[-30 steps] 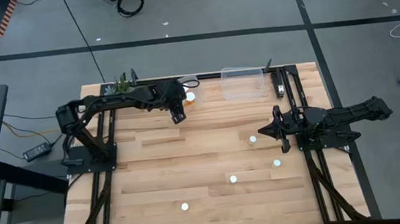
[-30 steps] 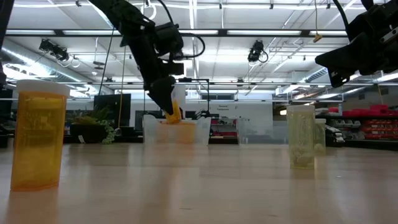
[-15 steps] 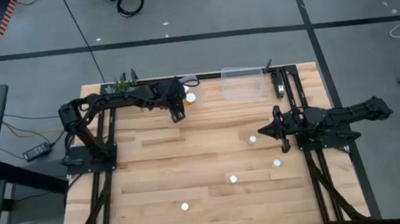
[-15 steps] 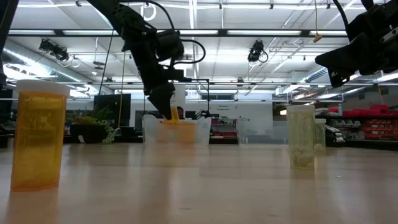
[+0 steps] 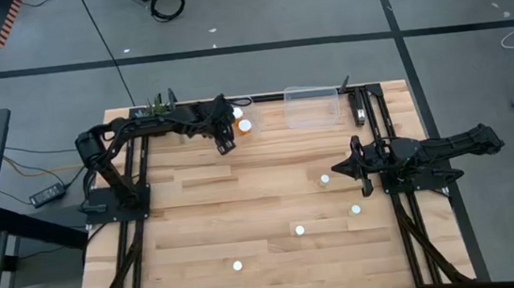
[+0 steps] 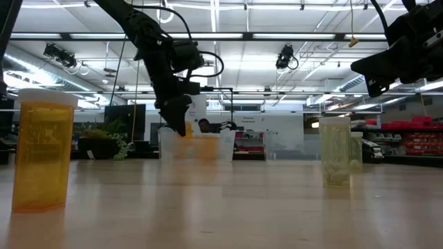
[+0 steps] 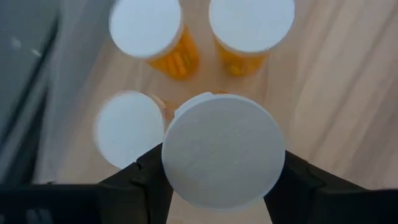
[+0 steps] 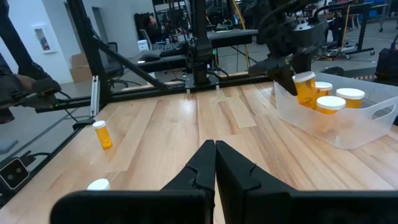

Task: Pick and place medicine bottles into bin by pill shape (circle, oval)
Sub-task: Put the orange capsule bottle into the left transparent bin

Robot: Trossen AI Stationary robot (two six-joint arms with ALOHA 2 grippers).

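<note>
Medicine bottles (image 8: 331, 102), 3 visible, stand in the clear bin (image 8: 367, 124).

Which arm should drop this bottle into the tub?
Left. Its end effector already grips a white-capped bottle directly above the tub holding three others. The right end effector is shut and empty, out at mid-table.

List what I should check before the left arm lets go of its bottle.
1. Bottle gripped between the left gripper's fingers: ok.
2. Held bottle above the tub: ok, by the right wrist view.
3. Free spot under it: cannot tell; its cap hides the floor, and three bottles stand close by.
4. Pill shape matches this tub: cannot tell.
5. Right gripper shut and well away from the tub: ok.
</note>
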